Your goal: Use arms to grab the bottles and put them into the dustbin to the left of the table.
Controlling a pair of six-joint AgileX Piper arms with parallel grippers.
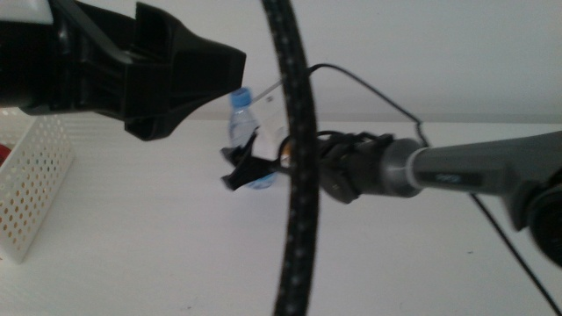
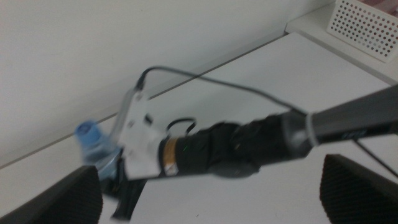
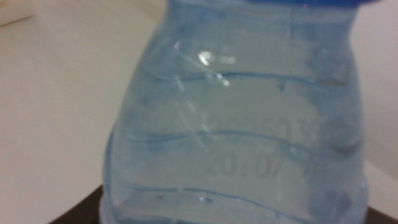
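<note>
Over the white tabletop (image 1: 158, 254) in the middle view, the small water bottle (image 1: 240, 110) is near the back wall. The right gripper (image 1: 246, 167) reaches in from the right, and its jaws sit around the low part of the bottle. I cannot tell if they squeeze it yet. The left gripper (image 1: 189, 75) hangs high and close to the camera, well above the bottle's blue cap. The dustbin (image 1: 35, 184) waits well apart at the left edge, with something red inside it.

From the left wrist view, the left jaws stand wide apart with nothing between them. The blue cap (image 2: 87, 132) shows behind the right arm (image 2: 249, 146). A black cable (image 2: 205, 81) loops over that arm.

Up close in the right wrist view, the bottle fills nearly everything. Its jaws hardly show.

The bottle is smooth and light, so a low, loose hold could tip it or let it slip. The two arms are close and could bump on the way to the dustbin.
</note>
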